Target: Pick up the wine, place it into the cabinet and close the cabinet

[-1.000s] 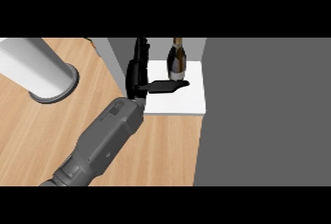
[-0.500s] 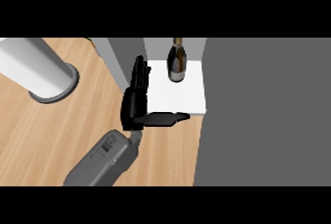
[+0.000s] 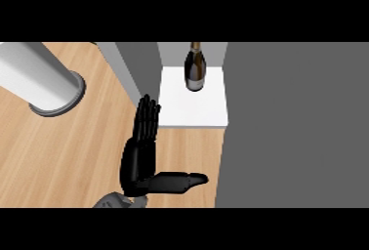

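The wine bottle [image 3: 194, 68], dark with a tan neck, stands upright at the back of the cabinet's white shelf [image 3: 194, 110], with nothing touching it. My left hand [image 3: 140, 157] is open over the wooden counter, in front of and to the left of the shelf. Its fingers [image 3: 147, 117] point straight toward the cabinet's grey left panel [image 3: 135, 68], and the thumb [image 3: 180, 180] sticks out to the right. The fingertips lie beside the shelf's left front corner, well short of the bottle. My right hand does not show.
A broad grey cabinet surface [image 3: 292, 127] fills the right side of the view. A large pale cylinder [image 3: 37, 78] stands on the wooden counter [image 3: 57, 156] at the upper left.
My left hand has drawn back from the bottle toward the view's lower edge, with more of the forearm now out of view. The bottle stays upright on the shelf.
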